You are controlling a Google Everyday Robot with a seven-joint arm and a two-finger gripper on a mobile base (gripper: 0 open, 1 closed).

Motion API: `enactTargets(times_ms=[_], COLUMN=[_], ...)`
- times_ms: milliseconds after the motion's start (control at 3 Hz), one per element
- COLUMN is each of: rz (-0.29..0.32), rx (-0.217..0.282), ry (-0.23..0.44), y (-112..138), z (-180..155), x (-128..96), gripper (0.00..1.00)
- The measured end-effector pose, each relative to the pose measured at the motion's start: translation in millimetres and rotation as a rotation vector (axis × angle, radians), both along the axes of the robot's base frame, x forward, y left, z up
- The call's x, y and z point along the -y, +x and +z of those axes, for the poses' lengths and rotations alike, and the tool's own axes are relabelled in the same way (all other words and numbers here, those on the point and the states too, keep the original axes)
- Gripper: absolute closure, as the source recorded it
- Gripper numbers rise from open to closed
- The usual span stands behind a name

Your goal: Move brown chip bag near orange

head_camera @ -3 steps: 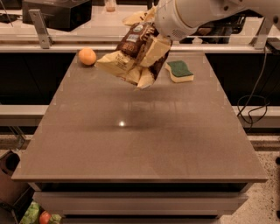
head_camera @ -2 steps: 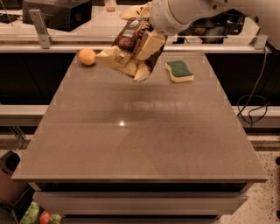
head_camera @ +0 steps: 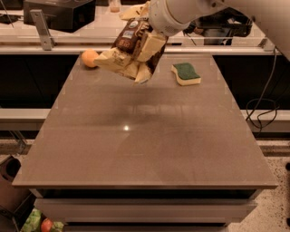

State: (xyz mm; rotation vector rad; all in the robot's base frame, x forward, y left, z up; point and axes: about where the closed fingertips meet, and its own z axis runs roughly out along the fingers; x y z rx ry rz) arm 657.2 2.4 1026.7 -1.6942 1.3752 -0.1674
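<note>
The brown chip bag hangs in the air above the far middle of the table, tilted, its cream-yellow lower end pointing down and left. My gripper comes in from the top right and is shut on the bag's upper part, with cream fingers across the brown panel. The orange sits on the table at the far left corner, just left of the bag's lowest tip and apart from it.
A green-and-yellow sponge lies at the far right of the brown table. A counter with a black box runs behind. A cable hangs at the right. A bin with a red fruit stands on the floor, lower left.
The gripper has carried the chip bag to the left, closer to the orange. The orange and the sponge have not moved.
</note>
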Motion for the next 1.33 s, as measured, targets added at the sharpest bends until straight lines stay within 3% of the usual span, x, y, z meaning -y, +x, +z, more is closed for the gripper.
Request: enactTargets(times_ms=[667, 1333], rz=[-0.009, 0.011], rx=[0.052, 0.012], ry=[-0.060, -0.126], y=[48, 88], z=[-10, -43], x=[-29, -47], gripper=[1.00, 1.00])
